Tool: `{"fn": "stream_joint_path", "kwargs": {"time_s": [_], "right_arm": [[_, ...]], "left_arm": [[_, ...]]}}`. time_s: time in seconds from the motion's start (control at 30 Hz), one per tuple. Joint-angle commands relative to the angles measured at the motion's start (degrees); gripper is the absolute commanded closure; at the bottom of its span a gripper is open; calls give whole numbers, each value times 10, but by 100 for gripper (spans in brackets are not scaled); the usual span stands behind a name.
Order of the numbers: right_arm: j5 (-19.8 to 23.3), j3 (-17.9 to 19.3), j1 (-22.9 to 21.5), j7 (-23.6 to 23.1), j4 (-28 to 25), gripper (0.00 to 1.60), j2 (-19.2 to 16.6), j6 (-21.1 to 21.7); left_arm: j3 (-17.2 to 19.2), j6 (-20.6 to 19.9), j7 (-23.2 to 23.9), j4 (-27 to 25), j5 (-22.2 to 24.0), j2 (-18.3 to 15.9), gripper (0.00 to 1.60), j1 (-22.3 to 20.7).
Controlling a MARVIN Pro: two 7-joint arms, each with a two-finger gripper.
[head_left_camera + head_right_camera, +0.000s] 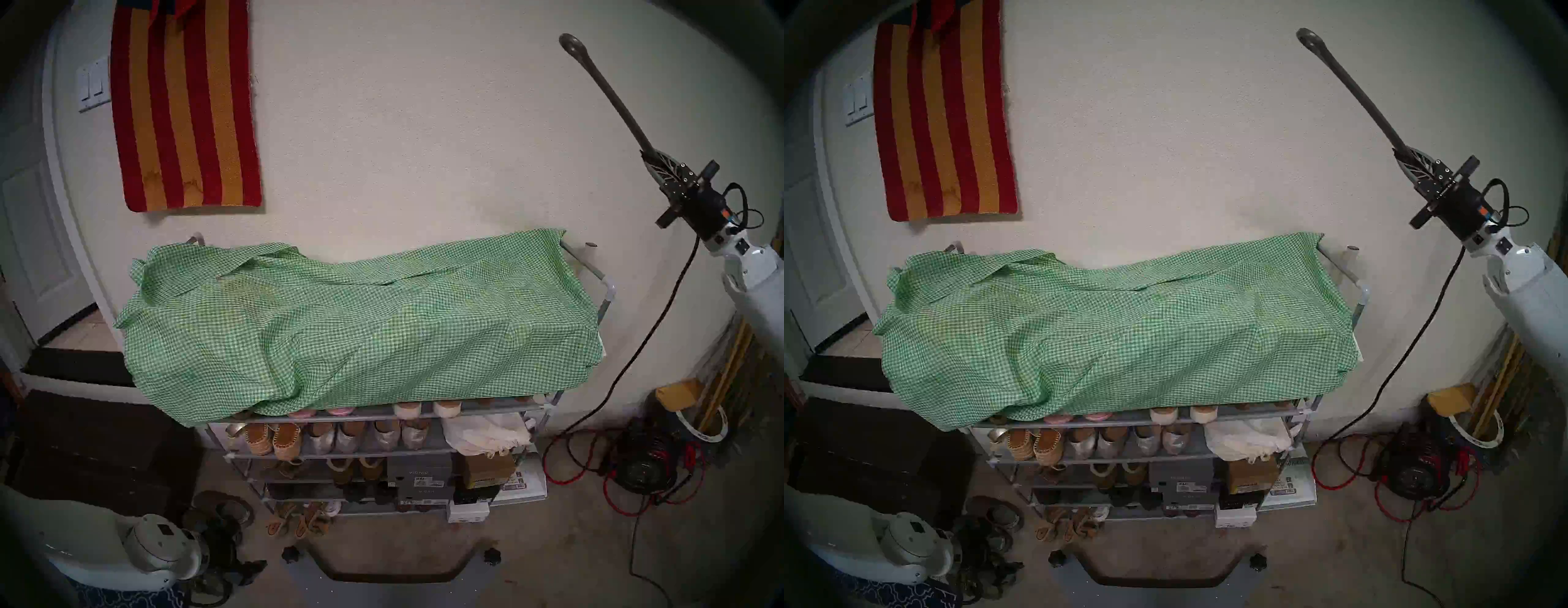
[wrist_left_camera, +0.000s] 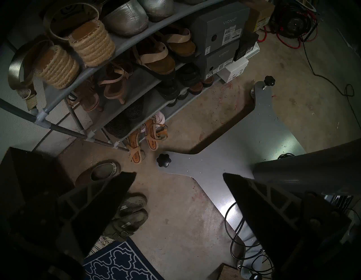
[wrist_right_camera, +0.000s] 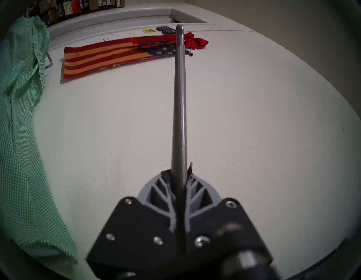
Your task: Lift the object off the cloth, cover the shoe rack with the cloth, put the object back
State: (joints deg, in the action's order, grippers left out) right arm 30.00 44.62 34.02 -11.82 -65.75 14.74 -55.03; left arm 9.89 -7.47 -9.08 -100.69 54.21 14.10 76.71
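White wall is standing behind everything, with a red-and-orange striped rug (image 1: 186, 106) hanging on it. Green checked cloth (image 1: 360, 327) is lying over the top of the grey shoe rack (image 1: 424, 452), hanging down at the front left, with shoes showing on the lower shelves. Right gripper (image 1: 648, 153) is squeezing tight on the long grey shoehorn (image 1: 602, 89), holding it high beside the rack. Left gripper (image 2: 179, 176) is hanging wide open, holding nothing
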Motion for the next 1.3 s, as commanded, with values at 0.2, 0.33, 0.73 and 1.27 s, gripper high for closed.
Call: {"fn": "stream_joint_path", "kwargs": {"time_s": [0.2,0.33,0.73,1.27], "right_arm": [[31,30,68,49,-8,160,-60,0],[37,34,86,61,-16,160,-66,0],[47,51,124,92,-34,160,-76,0],[47,60,147,112,-46,160,-83,0]], "left_arm": [[0,0,0,0,1,1,0,0],[0,0,0,0,1,1,0,0],[0,7,-6,4,-7,3,0,-1],[48,35,-45,118,-71,-37,0,-54]]}}
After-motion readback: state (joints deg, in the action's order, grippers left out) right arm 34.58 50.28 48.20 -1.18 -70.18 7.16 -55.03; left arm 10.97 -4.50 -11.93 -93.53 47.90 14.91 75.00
